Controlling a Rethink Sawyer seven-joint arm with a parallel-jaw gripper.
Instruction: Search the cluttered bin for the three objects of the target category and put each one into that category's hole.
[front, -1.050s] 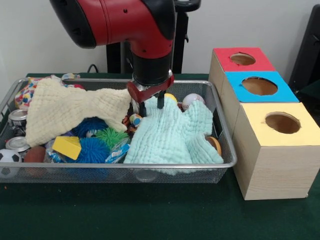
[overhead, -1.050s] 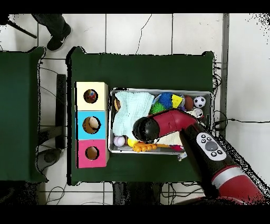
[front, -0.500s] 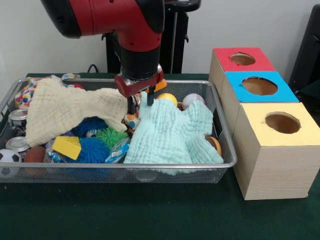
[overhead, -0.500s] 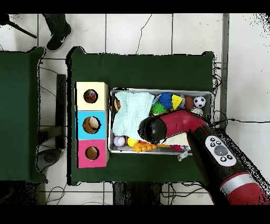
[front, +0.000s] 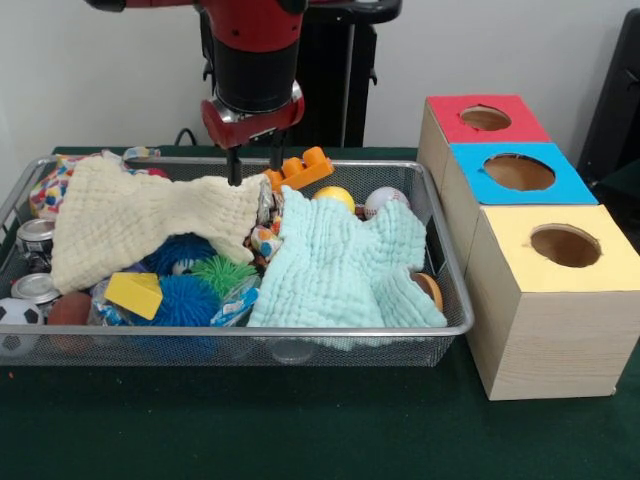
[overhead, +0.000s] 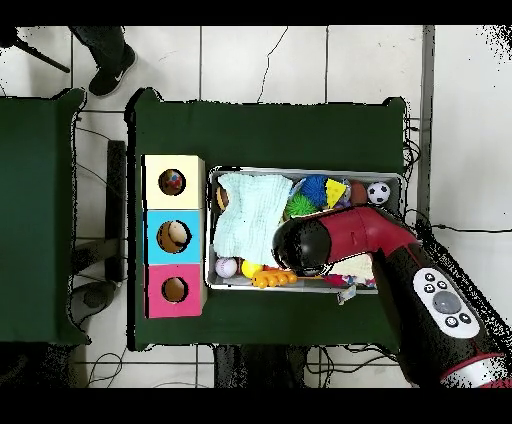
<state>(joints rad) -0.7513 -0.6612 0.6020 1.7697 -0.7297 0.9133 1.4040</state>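
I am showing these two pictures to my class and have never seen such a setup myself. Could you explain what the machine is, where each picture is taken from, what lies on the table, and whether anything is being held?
The red and black machine is a robot arm. Its grasping part, the end effector, hangs open over the wire bin and holds nothing. One picture is taken from across the table, the other from straight above. The bin holds a cream cloth, a mint cloth, blue spiky balls, an orange toy block, small balls and cans. Beside the bin stand three wooden boxes with holes in their tops: the red box, the blue box and the yellow box.
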